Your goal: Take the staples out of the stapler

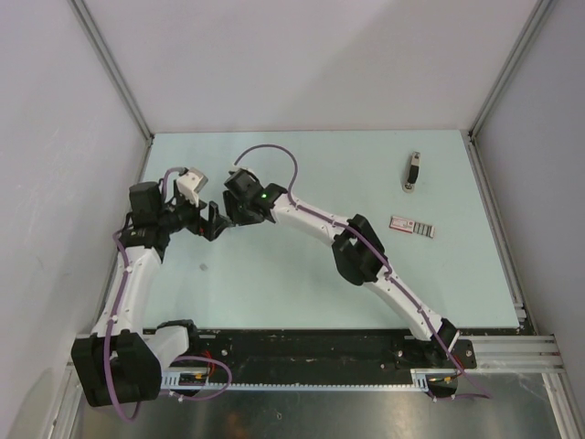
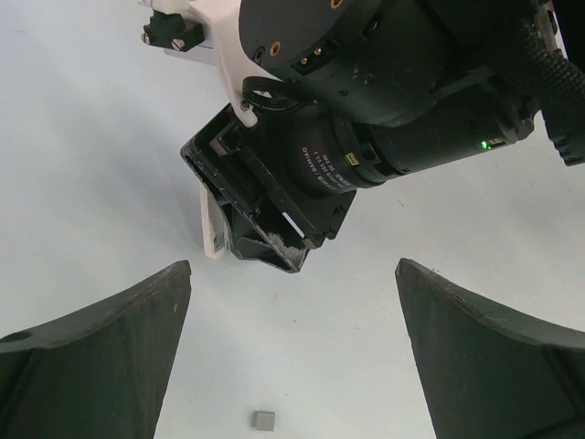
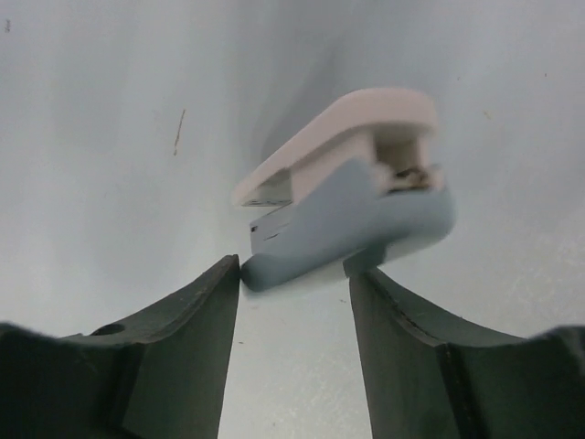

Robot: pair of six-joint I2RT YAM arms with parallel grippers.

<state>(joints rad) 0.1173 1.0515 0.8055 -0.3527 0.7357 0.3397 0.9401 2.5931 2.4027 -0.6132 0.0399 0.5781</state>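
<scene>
The small dark stapler (image 1: 414, 171) with a silvery part lies at the far right of the table, away from both arms. A short grey strip of staples (image 1: 426, 230) lies beside a red-and-white box (image 1: 404, 224). My left gripper (image 1: 199, 224) (image 2: 292, 267) is open wide and empty, facing my right gripper (image 1: 224, 218) (image 3: 294, 268). The right jaws stand partly apart. Both tips touch a white-topped, grey-blue stapler-shaped object (image 3: 347, 215), whose white edge shows in the left wrist view (image 2: 212, 224). I cannot tell whether they squeeze it. A tiny grey square bit (image 2: 263, 419) lies under the left gripper.
The two wrists are close together at the left middle of the pale table (image 1: 320, 293). White walls with metal rails (image 1: 110, 69) enclose the table on three sides. The arm bases stand on a black rail (image 1: 311, 352) at the near edge.
</scene>
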